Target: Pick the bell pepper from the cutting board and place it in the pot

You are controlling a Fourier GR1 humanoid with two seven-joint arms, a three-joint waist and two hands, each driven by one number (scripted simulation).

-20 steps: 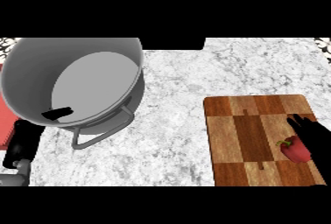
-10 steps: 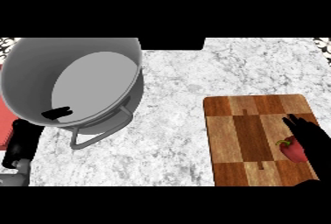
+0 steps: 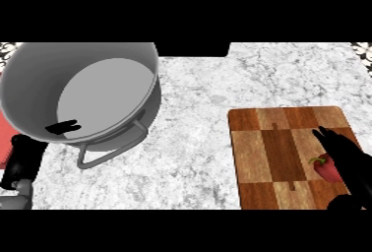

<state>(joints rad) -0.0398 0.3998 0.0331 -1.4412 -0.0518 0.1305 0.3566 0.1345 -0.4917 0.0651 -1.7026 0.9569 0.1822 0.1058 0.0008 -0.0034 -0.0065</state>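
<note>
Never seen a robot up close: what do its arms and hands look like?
The right hand and left hand are plain black, with long slim fingers. A grey forearm shows behind the left one. No cables or markings show.

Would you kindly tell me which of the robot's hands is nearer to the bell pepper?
Right. The right hand lies against the bell pepper at the right edge of the cutting board; the left hand is far across the counter, beside the pot.

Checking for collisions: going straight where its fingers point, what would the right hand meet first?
Probably nothing: ahead of the right hand lie only bare board, then counter; height unclear.
</note>
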